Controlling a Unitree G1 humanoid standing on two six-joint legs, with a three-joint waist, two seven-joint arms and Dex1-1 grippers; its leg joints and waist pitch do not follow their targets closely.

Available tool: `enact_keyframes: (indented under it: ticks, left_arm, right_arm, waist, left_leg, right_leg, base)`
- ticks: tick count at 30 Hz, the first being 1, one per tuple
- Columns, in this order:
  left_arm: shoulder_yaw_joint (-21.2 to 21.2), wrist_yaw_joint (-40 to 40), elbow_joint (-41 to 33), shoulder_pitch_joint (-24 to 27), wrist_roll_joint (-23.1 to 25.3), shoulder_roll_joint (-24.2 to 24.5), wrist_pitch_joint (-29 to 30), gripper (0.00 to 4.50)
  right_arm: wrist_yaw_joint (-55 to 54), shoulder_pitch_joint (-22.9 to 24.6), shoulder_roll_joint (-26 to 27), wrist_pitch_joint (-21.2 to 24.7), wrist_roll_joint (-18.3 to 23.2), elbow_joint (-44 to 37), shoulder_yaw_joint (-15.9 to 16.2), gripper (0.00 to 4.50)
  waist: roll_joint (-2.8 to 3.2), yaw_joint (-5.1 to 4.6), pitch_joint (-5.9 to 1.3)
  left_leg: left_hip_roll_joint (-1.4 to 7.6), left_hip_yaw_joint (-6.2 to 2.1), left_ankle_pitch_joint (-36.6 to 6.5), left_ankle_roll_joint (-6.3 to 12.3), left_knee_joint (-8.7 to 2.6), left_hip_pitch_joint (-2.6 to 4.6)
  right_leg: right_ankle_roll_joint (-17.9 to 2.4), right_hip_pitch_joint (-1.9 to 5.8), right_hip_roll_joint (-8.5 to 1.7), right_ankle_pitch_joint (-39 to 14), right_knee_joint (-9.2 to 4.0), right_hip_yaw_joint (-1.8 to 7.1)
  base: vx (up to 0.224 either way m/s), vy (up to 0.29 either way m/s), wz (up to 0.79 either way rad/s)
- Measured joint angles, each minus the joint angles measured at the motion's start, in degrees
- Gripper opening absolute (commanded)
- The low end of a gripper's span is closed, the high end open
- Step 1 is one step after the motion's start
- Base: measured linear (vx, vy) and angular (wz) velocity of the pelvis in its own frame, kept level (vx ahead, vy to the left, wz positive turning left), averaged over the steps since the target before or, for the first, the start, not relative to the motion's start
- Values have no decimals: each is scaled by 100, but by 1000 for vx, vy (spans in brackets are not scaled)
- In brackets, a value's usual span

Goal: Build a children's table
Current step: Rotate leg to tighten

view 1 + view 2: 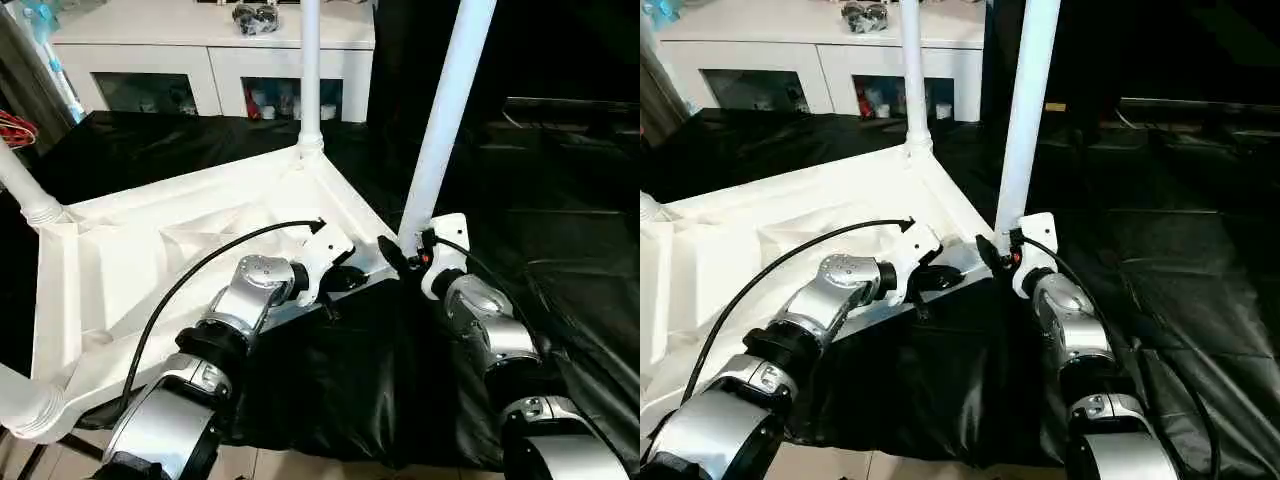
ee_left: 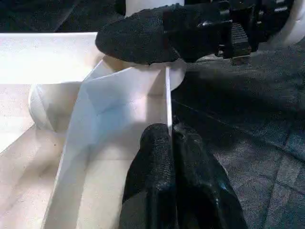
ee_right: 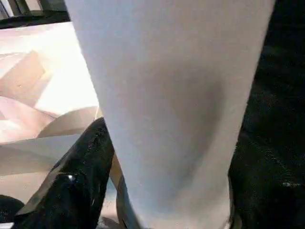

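The children's table lies upside down, its white ribbed top on black sheeting. One leg stands in the near right corner socket, and my right gripper is open astride its base, one black finger close beside the tube. My left gripper is shut on the thin rim of the top, just left of that corner. Another leg stands upright in the far corner. Two more legs rise at the left edge.
A white cabinet with glass-fronted compartments stands behind the work. Black sheeting covers the surface to the right and in front. A black cable loops from my left forearm over the top.
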Motion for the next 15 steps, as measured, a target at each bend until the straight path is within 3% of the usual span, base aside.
enact_keyframes:
  ticks: [8, 15]
  left_arm:
    - [-62, -619, -43, 46, -69, 210, -273, 0]
    - [-161, -1628, -283, 245, -256, 626, -512, 0]
  right_arm:
    - [1183, 283, -506, -290, -87, -245, 314, 385]
    - [2861, 771, -1052, -120, 251, -951, 576, 385]
  waist:
    - [0, 19, 1]
    - [5, 143, 4]
  left_leg:
    - [5, 0, -2, 2, -7, -18]
    - [12, 5, -1, 3, -4, -25]
  right_leg:
    - [11, -15, 1, -7, 0, -8]
    - [10, -22, 3, -7, 2, -10]
  base:
    - [0, 0, 0]
    - [0, 0, 0]
